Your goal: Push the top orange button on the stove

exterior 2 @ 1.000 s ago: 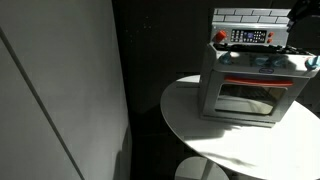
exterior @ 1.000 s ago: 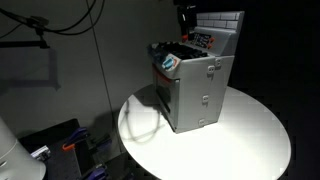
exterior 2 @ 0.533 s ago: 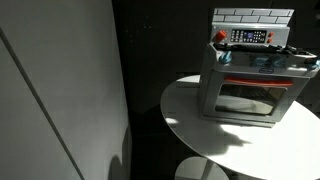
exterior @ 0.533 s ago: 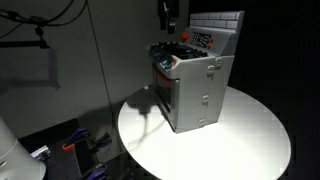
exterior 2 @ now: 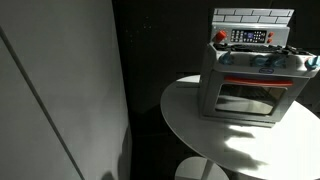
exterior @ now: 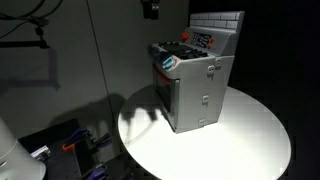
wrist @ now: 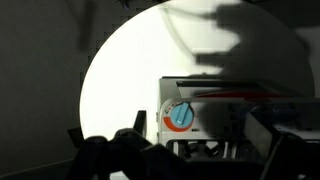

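The grey toy stove (exterior: 197,88) stands on a round white table (exterior: 250,140), with a white brick-patterned back panel and a control strip (exterior: 203,40). In an exterior view it faces me (exterior 2: 250,85), and a red-orange button (exterior 2: 221,37) sits at the panel's upper left. My gripper (exterior: 150,8) hangs at the top of the frame, well off the stove on its front side and touching nothing. In the wrist view the dark fingers (wrist: 195,150) stand apart at the bottom edge and look open and empty. Beyond them are the stove (wrist: 215,100) and its blue knob (wrist: 181,115).
The table (exterior 2: 200,130) stands against dark surroundings. A light wall panel (exterior 2: 60,90) is beside it. Cables hang at the upper left, and dark gear with an orange part (exterior: 68,146) sits by the robot's base near the table's edge.
The gripper has moved from just above the stove's back panel, out past the stove's front and upward, to the top of the frame. The stove has not moved.
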You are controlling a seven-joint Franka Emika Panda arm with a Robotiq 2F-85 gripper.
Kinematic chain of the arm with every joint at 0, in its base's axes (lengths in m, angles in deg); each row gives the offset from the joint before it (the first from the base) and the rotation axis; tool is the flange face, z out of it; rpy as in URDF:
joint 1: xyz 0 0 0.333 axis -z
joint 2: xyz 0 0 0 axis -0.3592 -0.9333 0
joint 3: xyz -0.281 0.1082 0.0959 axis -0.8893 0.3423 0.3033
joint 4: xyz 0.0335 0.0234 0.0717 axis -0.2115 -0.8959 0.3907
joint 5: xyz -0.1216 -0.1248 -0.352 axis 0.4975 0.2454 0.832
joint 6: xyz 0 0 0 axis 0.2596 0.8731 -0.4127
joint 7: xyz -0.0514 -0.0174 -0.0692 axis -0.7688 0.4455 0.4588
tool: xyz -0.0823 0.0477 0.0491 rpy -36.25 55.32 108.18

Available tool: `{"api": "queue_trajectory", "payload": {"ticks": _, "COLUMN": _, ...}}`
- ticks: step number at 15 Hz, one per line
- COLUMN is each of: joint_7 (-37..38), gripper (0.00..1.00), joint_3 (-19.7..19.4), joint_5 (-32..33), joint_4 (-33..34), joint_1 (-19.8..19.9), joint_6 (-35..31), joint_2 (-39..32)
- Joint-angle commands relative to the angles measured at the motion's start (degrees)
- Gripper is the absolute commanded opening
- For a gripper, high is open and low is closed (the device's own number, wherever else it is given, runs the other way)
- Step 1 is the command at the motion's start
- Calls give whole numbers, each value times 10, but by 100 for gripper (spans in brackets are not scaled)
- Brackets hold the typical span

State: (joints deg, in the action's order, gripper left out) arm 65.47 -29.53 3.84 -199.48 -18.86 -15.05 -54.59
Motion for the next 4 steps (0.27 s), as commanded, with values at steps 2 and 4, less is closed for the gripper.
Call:
{"api": "queue_trajectory", "payload": {"ticks": 2, "joint_7": -6, "gripper": 100, "joint_3": 12, "joint_5": -4, "joint_4": -6, "joint_1": 15, "joint_6": 5, "joint_2": 13}}
{"api": "queue_trajectory", "payload": {"ticks": 4, "joint_7": -6, "gripper": 100, "joint_3": 13, "joint_5": -4, "joint_4": -10, "joint_1": 16, "joint_6": 5, "joint_2": 19}}
